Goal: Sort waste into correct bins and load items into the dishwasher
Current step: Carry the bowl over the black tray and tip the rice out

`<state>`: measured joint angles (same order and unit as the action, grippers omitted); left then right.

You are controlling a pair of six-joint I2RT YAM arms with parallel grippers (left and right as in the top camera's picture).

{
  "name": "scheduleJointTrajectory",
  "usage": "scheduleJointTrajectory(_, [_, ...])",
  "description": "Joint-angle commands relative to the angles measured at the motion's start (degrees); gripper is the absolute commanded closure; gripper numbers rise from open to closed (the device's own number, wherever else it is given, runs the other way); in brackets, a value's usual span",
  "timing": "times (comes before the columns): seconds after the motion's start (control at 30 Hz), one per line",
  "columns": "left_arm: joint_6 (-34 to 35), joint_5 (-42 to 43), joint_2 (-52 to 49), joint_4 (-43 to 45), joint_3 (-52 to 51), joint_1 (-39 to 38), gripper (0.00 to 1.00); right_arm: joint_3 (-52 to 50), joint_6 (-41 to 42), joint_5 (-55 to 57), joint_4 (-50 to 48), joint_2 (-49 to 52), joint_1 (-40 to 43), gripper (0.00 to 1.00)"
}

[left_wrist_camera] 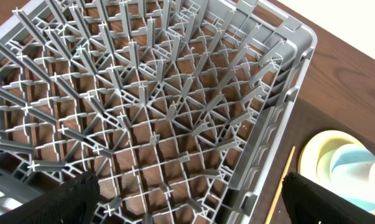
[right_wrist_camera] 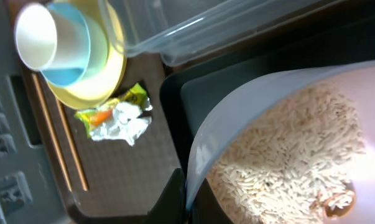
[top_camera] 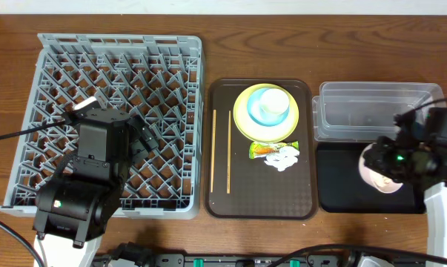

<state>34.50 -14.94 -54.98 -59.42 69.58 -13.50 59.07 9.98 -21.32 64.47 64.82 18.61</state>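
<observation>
White and slick, the bowl [right_wrist_camera: 249,106] of loose rice [right_wrist_camera: 299,162] hangs pinched by its rim in my right end effector [right_wrist_camera: 187,202]; my left end effector [left_wrist_camera: 196,202] gapes.

dish rack [top_camera: 119,38]: grey matt plastic | tub [top_camera: 356,111]: clear glossy plastic | table [top_camera: 223,22]: wood

White bowl [top_camera: 376,179] over black tray [top_camera: 338,185]
Right tool [top_camera: 388,160] holds it there; left tool [top_camera: 116,122], spread wide, hangs above the grey dish rack [top_camera: 60,52].
</observation>
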Motion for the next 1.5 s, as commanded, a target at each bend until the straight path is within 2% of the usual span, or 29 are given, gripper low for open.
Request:
scheduleJointTrajectory(0.0, [-0.2,-0.1,-0.1,-0.1,0.8,0.3,0.05,0.0,-5.0,-7.4,0.6,-0.2,6.2,0.99])
scheduleJointTrajectory(0.2, [-0.2,-0.1,-0.1,-0.1,0.8,0.3,0.05,-0.7,-8.4,-14.7,1.4,-0.2,15.1,0.99])
scheduleJointTrajectory(0.37, [-0.2,-0.1,-0.1,-0.1,0.8,0.3,0.05,-5.2,-12.4,-26.2,-0.2,-0.2,23.7,0.99])
scheduleJointTrajectory(0.53, [-0.2,-0.1,-0.1,-0.1,0.8,0.3,0.05,-13.7,-15.0,-39.7,-5.3,0.0,30.3,0.99])
scheduleJointTrajectory(0.83, [-0.2,-0.1,-0.1,-0.1,0.8,0.3,0.05,-25.4,-16.1,-51.5,-16.6,0.1,39.4,0.99])
scheduleJointTrajectory(1.27, [-0.2,-0.1,-0.1,-0.1,0.8,0.3,0.05,-29.1,-18.0,-67.4,-20.1,0.1,41.4,0.99])
scheduleJointTrajectory(1.47, [-0.2,-0.1,-0.1,-0.1,0.8,0.3,0.05,-29.2,-16.7,-66.9,-20.0,0.1,41.4,0.99])
